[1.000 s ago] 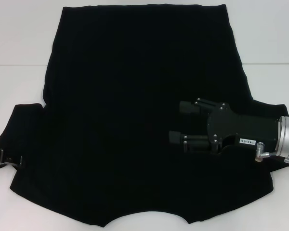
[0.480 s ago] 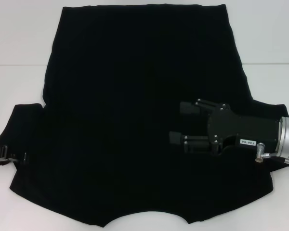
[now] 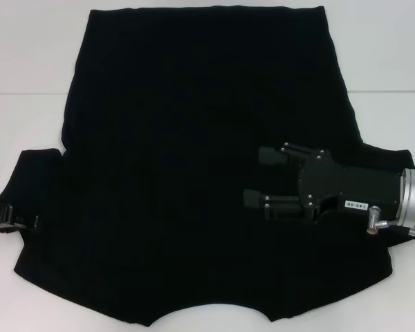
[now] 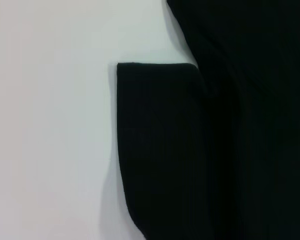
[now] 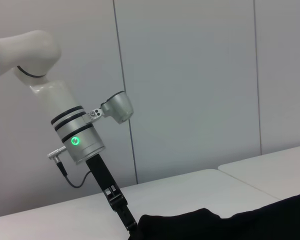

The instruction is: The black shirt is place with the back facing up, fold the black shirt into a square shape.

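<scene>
The left gripper (image 3: 7, 221) is sitting at the shirt's (image 3: 194, 173) left sleeve (image 3: 38, 187), right at the cuff edge near the table's (image 3: 28, 55) left edge; whether its fingers are gripping the cloth I cannot tell. The right gripper (image 3: 263, 178) is hovering with jaws spread and empty over the shirt's right side, pointing toward the middle. The shirt is lying flat, collar at the near edge, hem far. The left arm is nearer that sleeve, which would fold inward, rightward.

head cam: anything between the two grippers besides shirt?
No. In the head view only flat black shirt spans from the left gripper at its left sleeve edge to the right gripper over its right side.
</scene>
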`<state>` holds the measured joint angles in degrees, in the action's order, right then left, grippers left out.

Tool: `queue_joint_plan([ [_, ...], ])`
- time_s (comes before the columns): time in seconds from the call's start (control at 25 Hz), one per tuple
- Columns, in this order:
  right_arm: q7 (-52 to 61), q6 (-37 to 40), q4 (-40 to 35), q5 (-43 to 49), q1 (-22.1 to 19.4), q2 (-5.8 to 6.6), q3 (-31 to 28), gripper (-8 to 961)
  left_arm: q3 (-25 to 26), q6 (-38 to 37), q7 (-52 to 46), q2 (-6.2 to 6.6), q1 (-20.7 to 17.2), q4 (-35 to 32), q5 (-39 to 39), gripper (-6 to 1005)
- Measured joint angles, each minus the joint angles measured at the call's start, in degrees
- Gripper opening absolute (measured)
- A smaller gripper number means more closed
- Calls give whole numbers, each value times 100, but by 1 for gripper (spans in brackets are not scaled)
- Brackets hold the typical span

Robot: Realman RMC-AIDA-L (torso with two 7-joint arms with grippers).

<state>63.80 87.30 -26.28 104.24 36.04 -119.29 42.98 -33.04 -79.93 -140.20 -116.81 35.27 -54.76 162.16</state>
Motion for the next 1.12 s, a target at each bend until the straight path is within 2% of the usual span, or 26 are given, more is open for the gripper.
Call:
queue_joint_plan([
  [0.16,0,22,-6,0,-1,-7,0,916,0,17,-10,0,4,2,3,804],
  [0.52,0,113,-17,-68,-8,9,0,915,-4,105,-6,-26,29,7,-4,558],
  [0.68,0,123,-17,-71,-20,11,0,915,-35,223,1,-27,74,88,20,312],
  [0.92,0,130,-17,-81,-36,21,0,915,-85,303,-1,-26,85,151,21,115],
  [1.12,0,130,-17,-81,-43,20,0,915,-66,315,-15,-12,86,137,42,58],
])
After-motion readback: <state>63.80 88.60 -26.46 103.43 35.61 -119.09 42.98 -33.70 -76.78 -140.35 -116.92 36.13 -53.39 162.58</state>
